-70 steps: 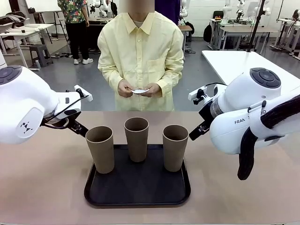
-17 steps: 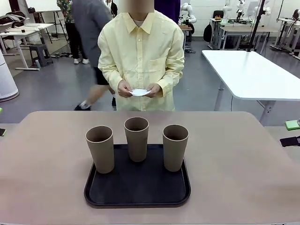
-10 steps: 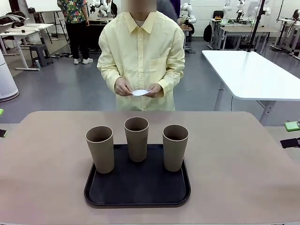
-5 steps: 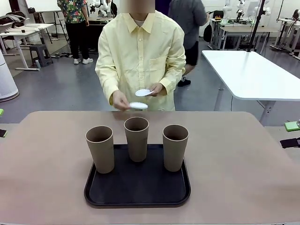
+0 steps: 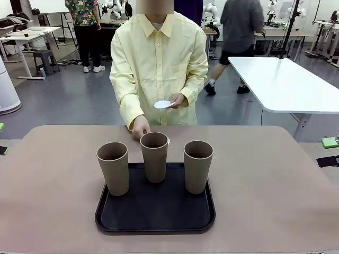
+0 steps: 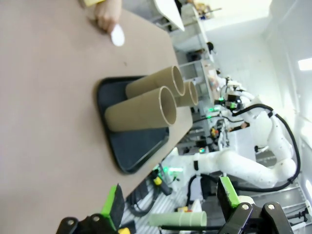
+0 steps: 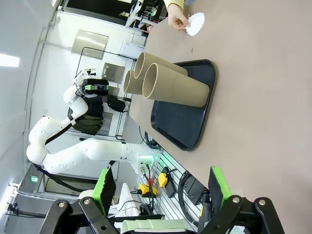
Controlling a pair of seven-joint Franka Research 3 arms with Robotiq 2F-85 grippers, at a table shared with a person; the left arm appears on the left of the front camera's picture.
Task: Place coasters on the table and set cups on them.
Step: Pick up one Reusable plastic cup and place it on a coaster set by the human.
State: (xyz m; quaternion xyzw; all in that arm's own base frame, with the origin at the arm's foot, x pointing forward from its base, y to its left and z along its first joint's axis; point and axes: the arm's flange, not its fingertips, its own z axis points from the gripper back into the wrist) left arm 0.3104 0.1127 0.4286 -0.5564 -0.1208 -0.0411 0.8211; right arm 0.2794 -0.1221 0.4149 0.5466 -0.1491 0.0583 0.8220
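Three cups [image 5: 154, 156] are grouped on the black tray [image 5: 154, 211], lower centre, awaiting coasters. One coaster [image 7: 195, 23] is being laid on the bench [image 5: 53, 185] by the person's hand [image 5: 140, 127] behind them; spare coasters [image 5: 163, 104] are held above. The left gripper [image 6: 170, 200] and right gripper [image 7: 161, 184] are spread wide, empty.

Three tall brown-beige cups [image 5: 154, 156] stand upright on a black tray [image 5: 153, 225]. One white lacy coaster [image 7: 195, 23] rests on the tan table [image 5: 53, 174] just beyond them. The other coasters [image 5: 163, 104] are held in the air farther back.
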